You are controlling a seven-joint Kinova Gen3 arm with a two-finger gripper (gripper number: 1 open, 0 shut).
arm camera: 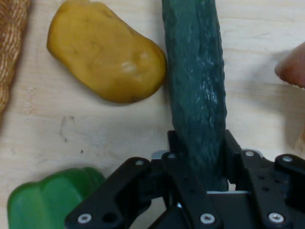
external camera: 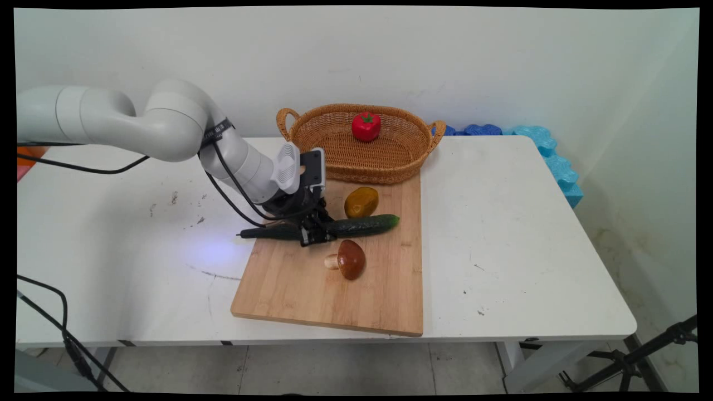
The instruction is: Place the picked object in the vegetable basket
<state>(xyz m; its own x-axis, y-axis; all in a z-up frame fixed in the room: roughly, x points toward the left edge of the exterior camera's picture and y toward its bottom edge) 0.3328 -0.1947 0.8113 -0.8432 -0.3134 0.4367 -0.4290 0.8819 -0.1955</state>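
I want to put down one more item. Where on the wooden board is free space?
Free: the board's near half, below the mushroom. Crowded: the far half, with gripper around cucumber, potato, green pepper.

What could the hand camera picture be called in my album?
Black gripper shut on a cucumber, beside a yellow potato.

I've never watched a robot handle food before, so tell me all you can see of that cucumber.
The cucumber is long, dark green and bumpy-skinned, lying flat across the wooden cutting board, its paler tip pointing toward the table's right. One end juts off the board's left edge. The black gripper has its two fingers closed against its sides, partway along. A yellow-brown potato lies right beside it, seemingly touching; a brown mushroom lies on its other side, apart from it.
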